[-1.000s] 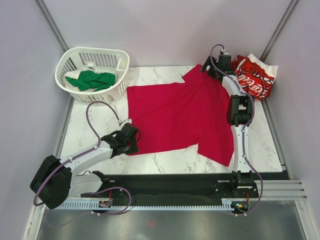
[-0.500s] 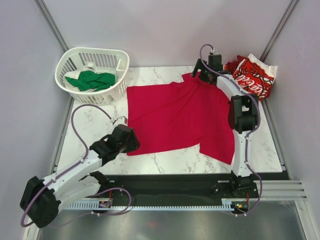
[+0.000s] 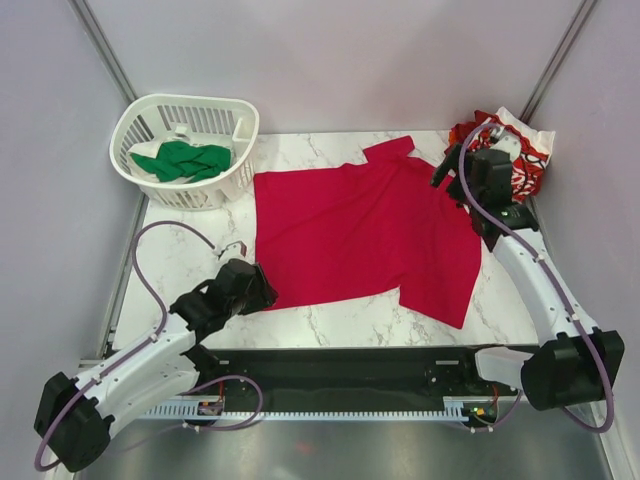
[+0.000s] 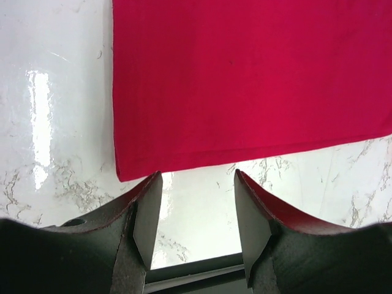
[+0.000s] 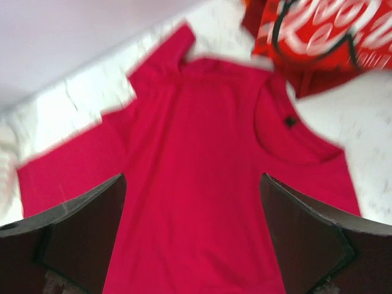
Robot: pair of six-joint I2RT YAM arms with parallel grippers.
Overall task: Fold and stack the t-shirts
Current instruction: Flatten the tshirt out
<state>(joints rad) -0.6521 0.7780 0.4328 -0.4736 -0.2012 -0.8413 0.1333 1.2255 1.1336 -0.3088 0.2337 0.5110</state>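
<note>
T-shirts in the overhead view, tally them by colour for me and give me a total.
crimson-red t-shirt, spread on the table: 1
green t-shirt, in the white basket: 1
Total: 2

White marble tabletop [image 3: 190,250], plain lilac walls [image 3: 330,60], metal frame [image 3: 105,50]
</note>
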